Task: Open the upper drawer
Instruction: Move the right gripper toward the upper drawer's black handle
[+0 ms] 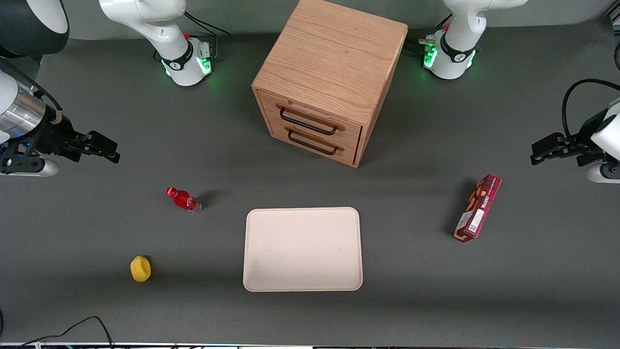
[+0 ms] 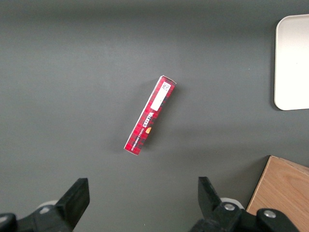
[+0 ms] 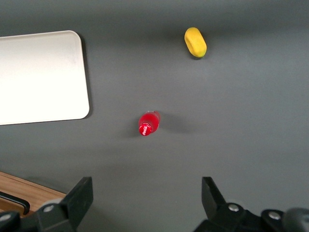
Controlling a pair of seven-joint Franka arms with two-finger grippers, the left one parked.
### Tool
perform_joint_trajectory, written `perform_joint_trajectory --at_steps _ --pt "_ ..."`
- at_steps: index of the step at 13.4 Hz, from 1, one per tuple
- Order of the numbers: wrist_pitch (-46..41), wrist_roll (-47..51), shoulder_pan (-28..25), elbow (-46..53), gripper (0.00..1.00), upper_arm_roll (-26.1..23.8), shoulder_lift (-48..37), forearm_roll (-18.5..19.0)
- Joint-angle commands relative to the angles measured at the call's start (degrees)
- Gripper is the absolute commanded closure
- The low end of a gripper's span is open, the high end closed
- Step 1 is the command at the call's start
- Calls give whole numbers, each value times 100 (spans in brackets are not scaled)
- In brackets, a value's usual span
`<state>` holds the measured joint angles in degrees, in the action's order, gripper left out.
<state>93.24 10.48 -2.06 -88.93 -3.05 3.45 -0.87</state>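
Note:
The light oak cabinet (image 1: 334, 63) stands at the middle of the table, and both its drawers are closed. The upper drawer (image 1: 310, 116) has a thin black wire handle (image 1: 308, 126), and the matching bottom drawer (image 1: 315, 140) sits below it. My right gripper (image 1: 107, 148) is open and empty. It hovers well off sideways from the cabinet, toward the working arm's end of the table. In the right wrist view the gripper (image 3: 147, 191) is over bare table, with a corner of the cabinet (image 3: 24, 191) and a bit of black handle (image 3: 12, 200) at the edge.
A red bottle (image 1: 183, 199) lies nearer the front camera than my gripper and also shows in the right wrist view (image 3: 148, 123). A yellow object (image 1: 140, 269) and a white tray (image 1: 302, 249) lie nearer still. A red box (image 1: 478, 208) lies toward the parked arm's end.

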Motion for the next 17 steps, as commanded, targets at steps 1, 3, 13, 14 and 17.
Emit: perform_joint_trajectory --at_steps 1,3,13,14,17 --pt "-42 -11 92 -63 0 -38 -73 -54" --pt "19 -11 83 -37 0 -99 -46 -115" --pt "1441 -1214 -232 349 0 -2331 1015 -959" --pt "1539 -1372 -338 367 0 -2358 1217 -968" --pt "1321 -2005 -383 726 0 -2508 1833 -1003"
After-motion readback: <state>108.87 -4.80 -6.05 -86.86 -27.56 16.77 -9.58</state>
